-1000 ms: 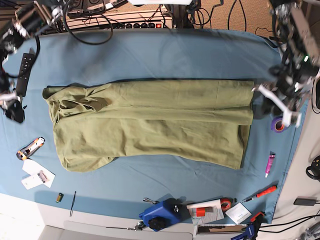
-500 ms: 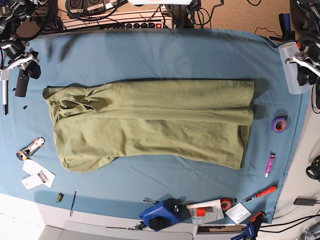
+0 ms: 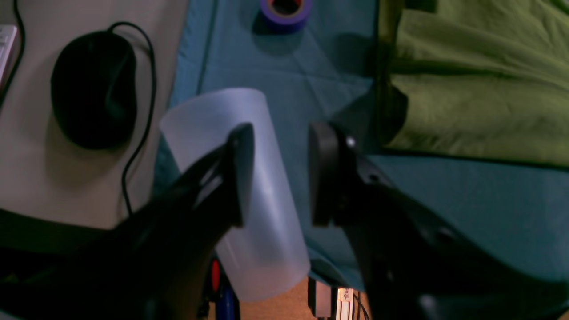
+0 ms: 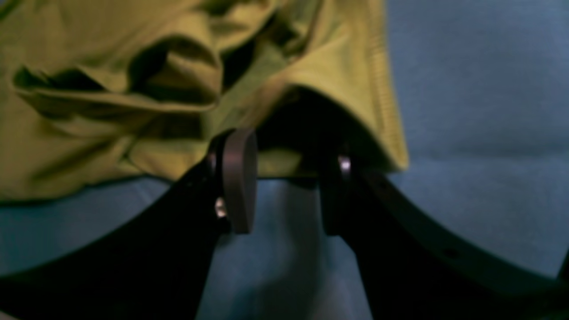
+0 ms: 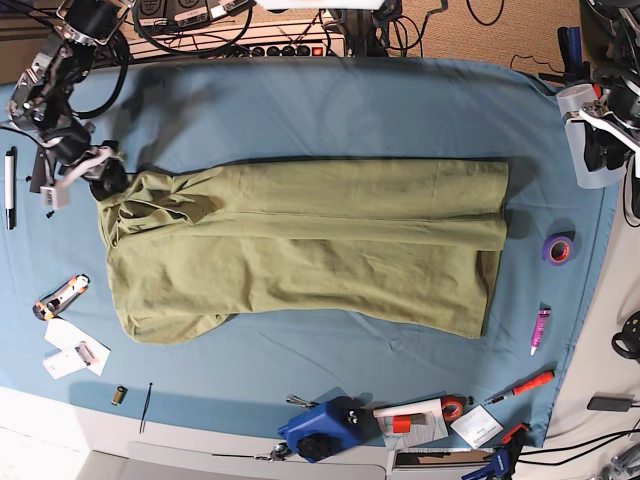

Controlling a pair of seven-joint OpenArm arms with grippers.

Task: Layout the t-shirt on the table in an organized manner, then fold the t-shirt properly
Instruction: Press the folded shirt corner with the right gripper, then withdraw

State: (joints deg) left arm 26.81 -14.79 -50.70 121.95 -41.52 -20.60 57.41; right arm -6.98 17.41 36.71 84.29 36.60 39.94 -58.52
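Observation:
The olive-green t-shirt lies lengthwise across the light-blue table, bunched at its left end. My right gripper is at the shirt's upper left corner. In the right wrist view this gripper is open, its fingertips at the edge of the rumpled shirt. My left gripper hovers off the shirt at the table's right edge. In the left wrist view it is open and grips nothing, with the shirt off to the right.
A translucent cup lies below my left gripper; the cup shows behind one finger. A purple tape roll lies right of the shirt. A utility knife, blue tool and red screwdriver line the table's edges.
My right gripper came down from the table's upper left to the shirt's upper left corner. My left gripper lifted away from the shirt's right edge toward the cup, then stayed there.

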